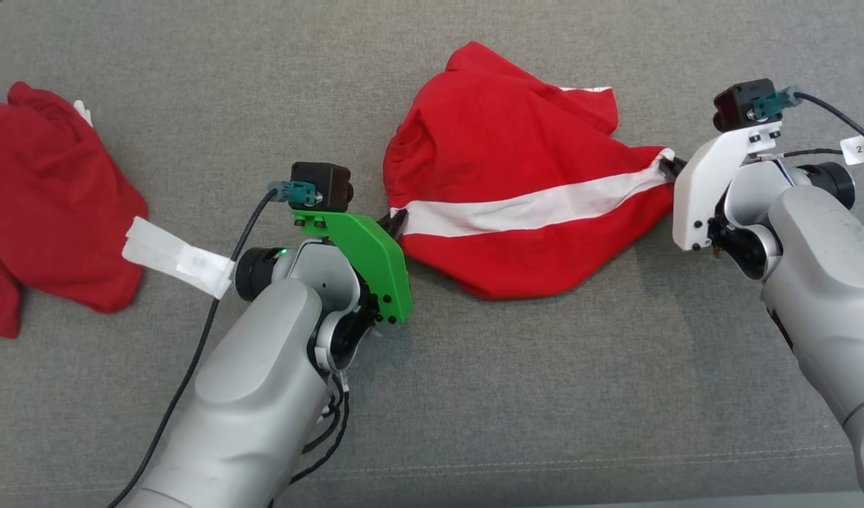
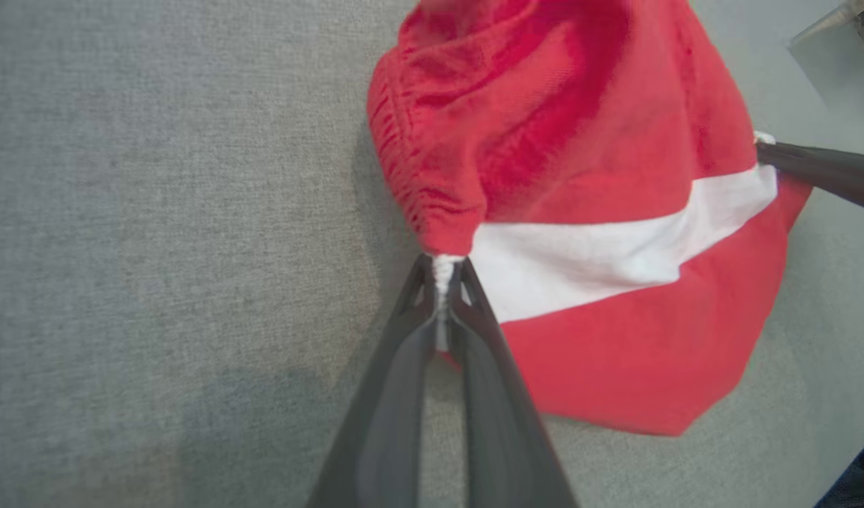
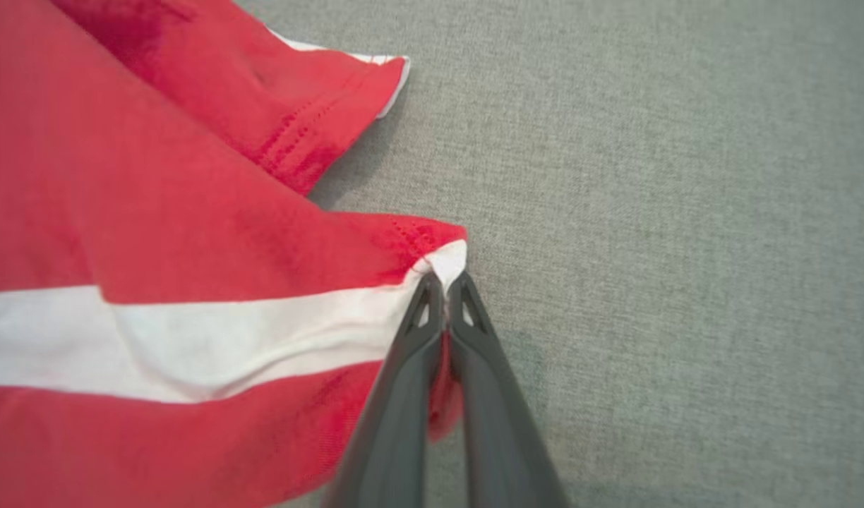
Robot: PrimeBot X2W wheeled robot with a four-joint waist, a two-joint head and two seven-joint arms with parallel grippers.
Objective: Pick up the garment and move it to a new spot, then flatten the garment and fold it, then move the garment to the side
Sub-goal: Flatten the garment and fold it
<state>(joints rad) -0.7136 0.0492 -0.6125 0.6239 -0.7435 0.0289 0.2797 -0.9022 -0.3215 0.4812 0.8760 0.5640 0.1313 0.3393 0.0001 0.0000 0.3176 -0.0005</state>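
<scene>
so the whole backdrop is just a grey woven fabric surface (image 1: 587, 381), kinda like upholstery; there's a stitched seam (image 1: 545, 467) running straight across near the front edge; lighting's soft and even, just faint blurry shadows on the cloth; the weave shows up clearly in both wrist views

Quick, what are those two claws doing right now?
Left gripper: shut on one corner of the red garment.
Right gripper: shut on its opposite corner.
</scene>
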